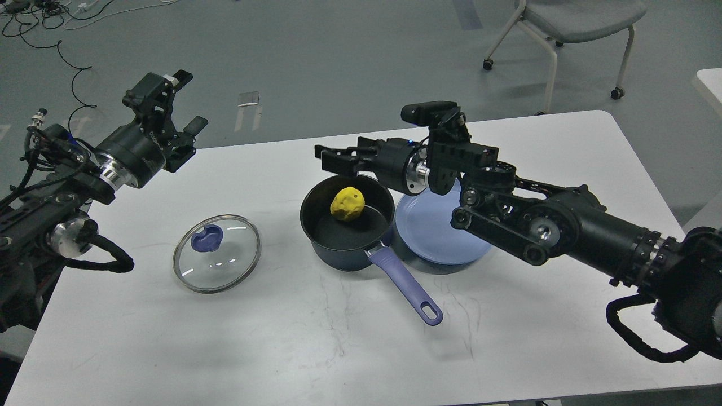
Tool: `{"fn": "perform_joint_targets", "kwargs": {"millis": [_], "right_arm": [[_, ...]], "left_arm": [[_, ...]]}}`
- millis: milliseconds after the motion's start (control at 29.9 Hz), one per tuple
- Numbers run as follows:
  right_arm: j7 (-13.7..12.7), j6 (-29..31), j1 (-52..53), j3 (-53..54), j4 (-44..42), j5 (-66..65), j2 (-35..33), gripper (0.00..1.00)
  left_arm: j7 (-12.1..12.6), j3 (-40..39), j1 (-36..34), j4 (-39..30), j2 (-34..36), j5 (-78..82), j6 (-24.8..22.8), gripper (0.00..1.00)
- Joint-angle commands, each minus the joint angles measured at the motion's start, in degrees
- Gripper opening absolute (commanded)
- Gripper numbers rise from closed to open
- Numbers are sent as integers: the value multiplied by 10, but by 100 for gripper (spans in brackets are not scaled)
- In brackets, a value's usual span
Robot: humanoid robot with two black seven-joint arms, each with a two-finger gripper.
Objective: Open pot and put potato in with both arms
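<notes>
The white table (316,338) runs with its far edge behind the pot and its near edge along the bottom of the view; a broad bare stretch of tabletop lies in front of the pot and lid, and another lies between the lid and the table's left edge. Beyond the far edge is grey floor, with a wheeled chair (569,28) standing well apart at the upper right and loose cables (51,34) on the floor at the upper left. The pot (344,248) sits near the middle of the table, uncovered, its purple handle (403,285) pointing toward the near edge and to the right. The potato (347,203) lies inside the pot on the black bottom, toward the far wall, touched by neither gripper. The glass lid (217,253) rests flat on the table to the left of the pot, knob up, apart from it. A light-blue plate (437,234) sits just beside the pot on its right, bare. The right gripper (334,159) hovers above the pot's far rim, its fingers spread apart and holding nothing, while its arm crosses over the plate. The left gripper (172,118) is raised above the table's far left corner, well apart from the lid, its fingers spread and holding nothing.
</notes>
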Motion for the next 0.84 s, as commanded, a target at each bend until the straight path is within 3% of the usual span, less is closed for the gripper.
{"fn": "perform_joint_targets", "kwargs": {"millis": [0, 167, 234, 334, 401, 535, 802], "right_arm": [[1, 5, -12, 78, 1, 143, -9, 100], [0, 77, -53, 177, 1, 287, -14, 100], [-3, 140, -83, 215, 1, 370, -48, 100], [-35, 193, -121, 249, -2, 462, -65, 100], [-55, 198, -137, 271, -2, 482, -66, 100], [-119, 198, -182, 328, 1, 522, -58, 100], [-116, 193, -195, 340, 5, 524, -48, 100]], "left_arm": [[0, -2, 4, -4, -13, -9, -6, 98], [0, -2, 4, -9, -40, -61, -10, 98], [0, -4, 5, -9, -47, -91, -19, 98], [0, -23, 26, -9, -48, -128, -56, 98], [0, -32, 34, -9, -49, -132, -66, 98], [0, -58, 55, -8, -50, -138, -75, 98], [1, -67, 68, -9, -53, -138, -77, 98]]}}
